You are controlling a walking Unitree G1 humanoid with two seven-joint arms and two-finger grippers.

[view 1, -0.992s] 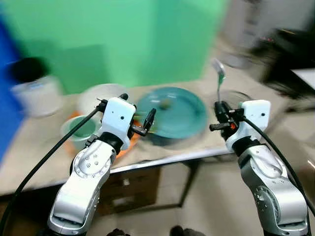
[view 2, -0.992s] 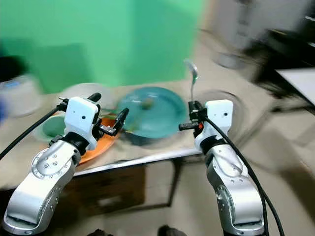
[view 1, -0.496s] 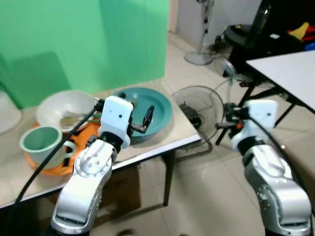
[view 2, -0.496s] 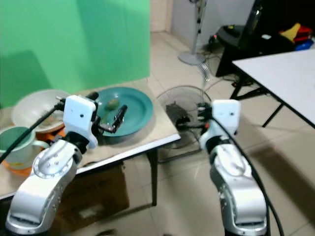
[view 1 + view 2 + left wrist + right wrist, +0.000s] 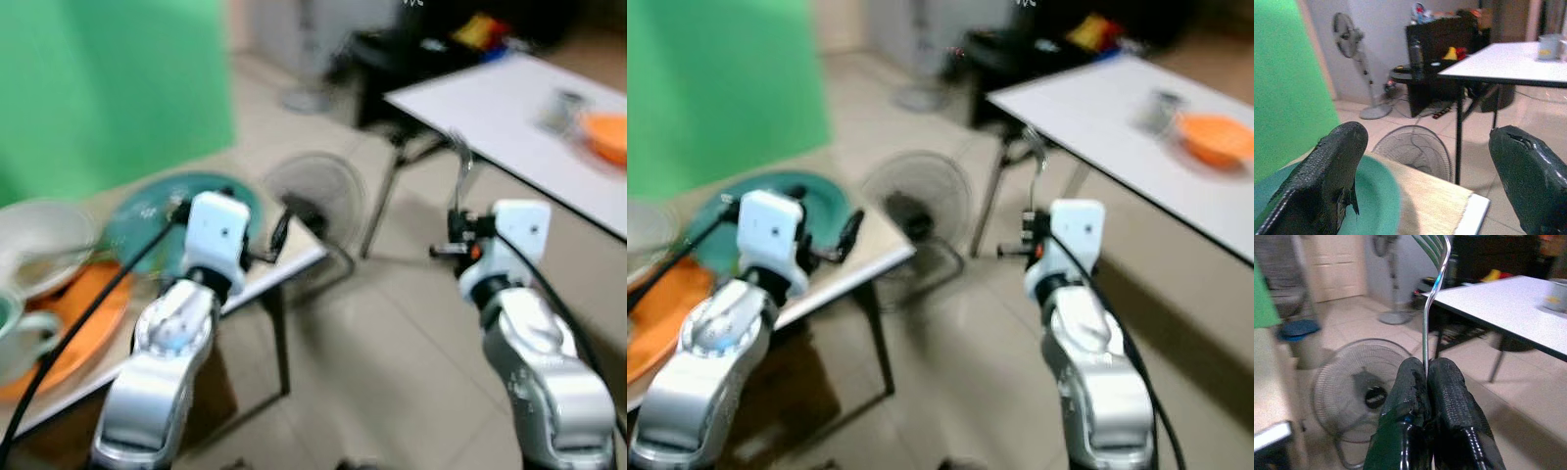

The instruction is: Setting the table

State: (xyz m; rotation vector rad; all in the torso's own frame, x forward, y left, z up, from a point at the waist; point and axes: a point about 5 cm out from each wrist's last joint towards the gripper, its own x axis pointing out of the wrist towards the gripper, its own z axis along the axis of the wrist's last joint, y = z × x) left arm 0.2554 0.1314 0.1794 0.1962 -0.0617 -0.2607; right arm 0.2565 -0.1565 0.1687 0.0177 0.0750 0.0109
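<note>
Turning right, we now face the white table [image 5: 509,108]; our right gripper [image 5: 1426,374] pinches the fork [image 5: 1431,289] (upright, thin), which could slip; left gripper [image 5: 1425,161] gapes, holding nothing.

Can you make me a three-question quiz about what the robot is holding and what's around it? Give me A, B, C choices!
1. Where is the orange bowl?
A. on the white table
B. on the floor
C. on the fan

2. What colour is the plate near the left gripper?
A. red
B. teal
C. black

3. What is the right gripper doing?
A. hanging open
B. pinching a cup
C. pinching a fork

Answers: 1 A, the bowl sits on the tabletop. 2 B, the plate looks teal-green. 3 C, the black fingers clamp the fork's handle.
</note>
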